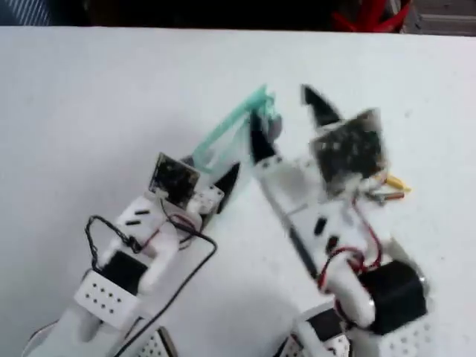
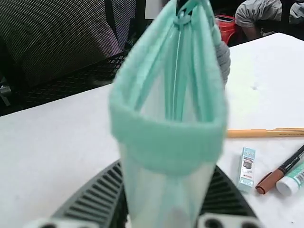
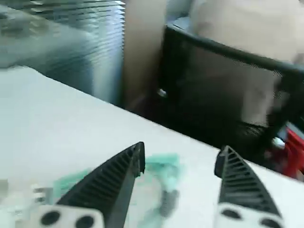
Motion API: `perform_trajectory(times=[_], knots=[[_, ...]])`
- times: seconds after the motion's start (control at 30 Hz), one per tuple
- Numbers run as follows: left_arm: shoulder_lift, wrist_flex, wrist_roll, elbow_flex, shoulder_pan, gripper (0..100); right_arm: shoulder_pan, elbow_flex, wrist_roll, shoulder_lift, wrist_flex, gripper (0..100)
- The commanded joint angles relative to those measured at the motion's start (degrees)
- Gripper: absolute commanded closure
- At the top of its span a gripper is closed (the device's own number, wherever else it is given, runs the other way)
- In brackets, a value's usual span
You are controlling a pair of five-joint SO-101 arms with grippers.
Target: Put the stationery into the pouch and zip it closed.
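Observation:
A mint-green mesh pouch (image 1: 223, 134) is held up off the table, and my left gripper (image 1: 217, 177) is shut on its near end. In the left wrist view the pouch (image 2: 166, 137) rises between the jaws, with its zipper (image 2: 179, 21) at the far end. My right gripper (image 1: 279, 104) stands open around that far end, where a grey zip pull (image 3: 166, 202) hangs below the fingertips (image 3: 137, 152). On the table lie an orange pencil (image 2: 266, 133), a small pale box (image 2: 246, 164), a brown marker (image 2: 280, 173) and a white tube (image 2: 294, 176).
The right arm's wrist camera board (image 1: 349, 149) covers most of the stationery in the high view, leaving yellow and orange ends (image 1: 393, 184) showing. A black mesh chair (image 3: 223, 90) stands beyond the table's far edge. The white table (image 1: 89, 104) stretches to the left.

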Motion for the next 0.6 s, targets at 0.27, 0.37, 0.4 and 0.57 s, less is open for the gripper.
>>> perform_trajectory(times=[0.27,0.37,0.4,0.57], knots=[[-0.6,0.1,0.6,0.0,0.2,82,24.8,-3.6,30.3,36.5,-0.4,79.4],[-0.6,0.1,0.6,0.1,0.3,82,26.9,-5.4,36.3,47.6,0.1,83.7],[-0.6,0.1,0.6,0.1,0.3,82,27.7,-6.7,36.5,50.8,0.1,84.2],[-0.5,0.1,0.6,0.1,0.3,82,32.4,-13.8,36.7,64.2,0.2,82.2]])
